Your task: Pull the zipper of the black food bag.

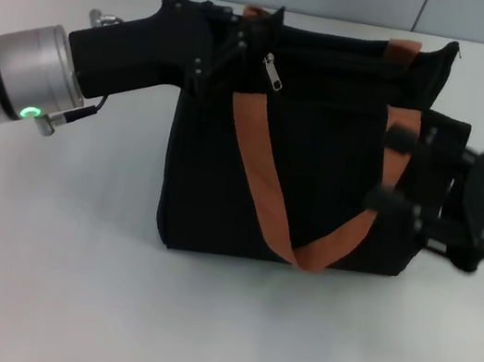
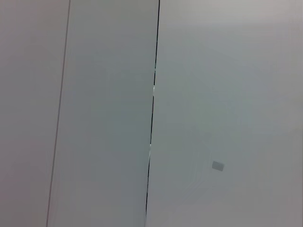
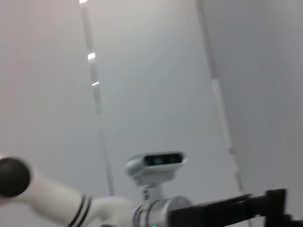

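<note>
Black food bag, one zipper.

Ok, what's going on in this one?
A two-armed robot is working on a black food bag standing on a white table. The left pincer is at the bag's top left corner, near the silver zipper. The right pincer is against the bag's right side, by an orange strap.

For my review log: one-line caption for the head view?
Left gripper at the black food bag's top left corner near the zipper; right gripper against its right side.
</note>
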Controlling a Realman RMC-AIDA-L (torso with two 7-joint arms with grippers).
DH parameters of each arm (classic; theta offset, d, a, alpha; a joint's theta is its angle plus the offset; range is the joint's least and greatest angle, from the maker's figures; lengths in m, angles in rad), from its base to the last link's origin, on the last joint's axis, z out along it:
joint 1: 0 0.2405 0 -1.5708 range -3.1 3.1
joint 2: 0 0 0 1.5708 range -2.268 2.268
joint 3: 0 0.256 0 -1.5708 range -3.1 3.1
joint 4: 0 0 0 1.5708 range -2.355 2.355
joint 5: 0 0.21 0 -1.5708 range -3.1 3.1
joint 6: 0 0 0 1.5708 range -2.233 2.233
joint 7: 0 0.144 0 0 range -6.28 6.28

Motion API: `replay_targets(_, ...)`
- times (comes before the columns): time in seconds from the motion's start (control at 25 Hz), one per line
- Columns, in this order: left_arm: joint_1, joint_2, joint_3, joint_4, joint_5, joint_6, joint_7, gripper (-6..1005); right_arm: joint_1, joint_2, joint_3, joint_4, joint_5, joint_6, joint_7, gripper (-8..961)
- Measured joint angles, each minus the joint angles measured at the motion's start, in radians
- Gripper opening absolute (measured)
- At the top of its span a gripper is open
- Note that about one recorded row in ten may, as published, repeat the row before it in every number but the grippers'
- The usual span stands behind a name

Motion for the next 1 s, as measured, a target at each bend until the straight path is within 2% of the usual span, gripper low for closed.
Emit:
replay_targets(0.28, -0.009, -0.002, -0.009, -0.001, -0.025, -0.002, 0.005, 21, 0.036, 0.005, 0.022, 0.024, 0.006, 0.049, 0.05, 752)
replay_targets(0.48, 0.008, 0.004, -0.006, 0.008, -0.057, 0.014, -0.001, 21, 0.056, 0.008, 0.032, 0.035, 0.02, 0.095, 0.061, 752)
replay_targets(1.0, 0.027, -0.001, -0.002, -0.011, -0.078, 0.047, 0.016, 21, 0.169, 0.01, 0.011, 0.103, 0.031, 0.23, 0.149, 705)
